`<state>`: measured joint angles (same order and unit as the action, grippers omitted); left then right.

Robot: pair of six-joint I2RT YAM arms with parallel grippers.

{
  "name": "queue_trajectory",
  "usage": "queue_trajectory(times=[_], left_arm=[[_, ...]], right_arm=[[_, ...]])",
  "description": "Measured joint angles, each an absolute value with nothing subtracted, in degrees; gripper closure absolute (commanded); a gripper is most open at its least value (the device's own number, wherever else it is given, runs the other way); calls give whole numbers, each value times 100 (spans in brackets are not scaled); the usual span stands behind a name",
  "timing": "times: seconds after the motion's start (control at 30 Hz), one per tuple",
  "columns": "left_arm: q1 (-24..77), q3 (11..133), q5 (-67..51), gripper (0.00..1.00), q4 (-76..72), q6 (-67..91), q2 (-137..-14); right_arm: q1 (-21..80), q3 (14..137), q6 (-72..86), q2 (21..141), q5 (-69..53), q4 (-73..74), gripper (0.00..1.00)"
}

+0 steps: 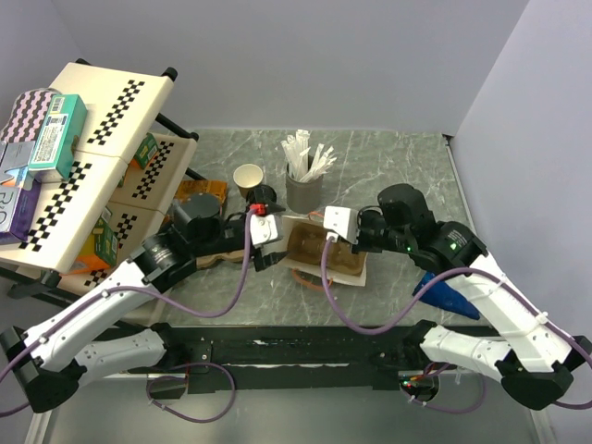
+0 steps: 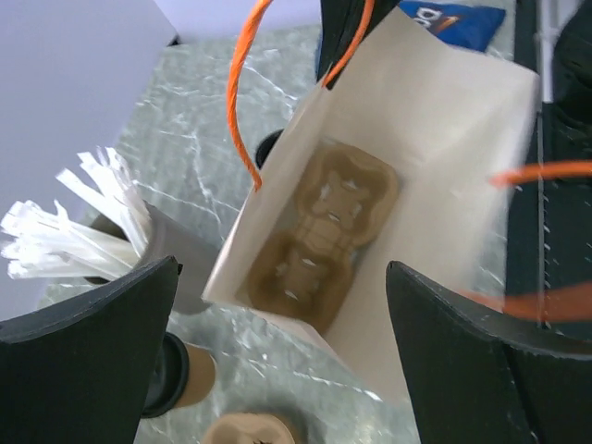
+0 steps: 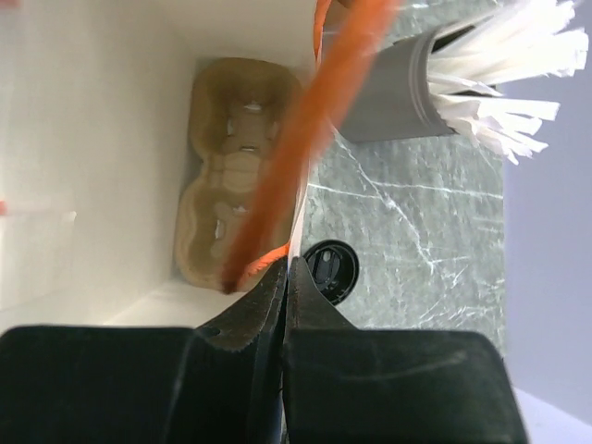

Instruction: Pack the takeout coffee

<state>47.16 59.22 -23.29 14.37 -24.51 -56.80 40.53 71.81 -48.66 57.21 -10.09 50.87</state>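
A white paper bag (image 1: 354, 270) with orange handles stands open at the table's centre, a brown cup carrier (image 2: 324, 231) lying inside it. My right gripper (image 3: 289, 270) is shut on the bag's top edge beside a handle. My left gripper (image 2: 282, 277) hangs open just left of the bag's mouth, nothing between its fingers. One takeout coffee cup (image 1: 248, 178) stands open and unlidded behind the left gripper. A lidded kraft cup (image 2: 185, 375) lies by the left finger, and the end of another brown cup carrier (image 2: 254, 430) shows below. A black lid (image 3: 330, 271) rests on the table against the bag.
A grey cup of white sticks (image 1: 302, 190) stands just behind the bag. A checkered rack (image 1: 102, 157) with boxes fills the left side. A blue packet (image 1: 449, 294) lies right of the bag, under my right arm. Walls close the back and right.
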Motion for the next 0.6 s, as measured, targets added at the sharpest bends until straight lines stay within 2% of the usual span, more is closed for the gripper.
queue_trajectory(times=[0.13,0.33,0.47,0.6], left_arm=[[4709,5887,-2589,1,1909,-2856,-5398],[4707,5999,-3277,1,3105,-4344,-5170],[4707,6243,-3752,1,3675,-4910,-5555],[4770,6292,-4016,7,3918,-5293,-6086]], right_arm=[[4171,7065,-4954,5588,-961,5107,100],[4268,7037,-4950,5537,-939,5068,100],[4281,7002,-4917,5542,-934,5017,100],[4289,6993,-4886,5544,-928,4987,100]])
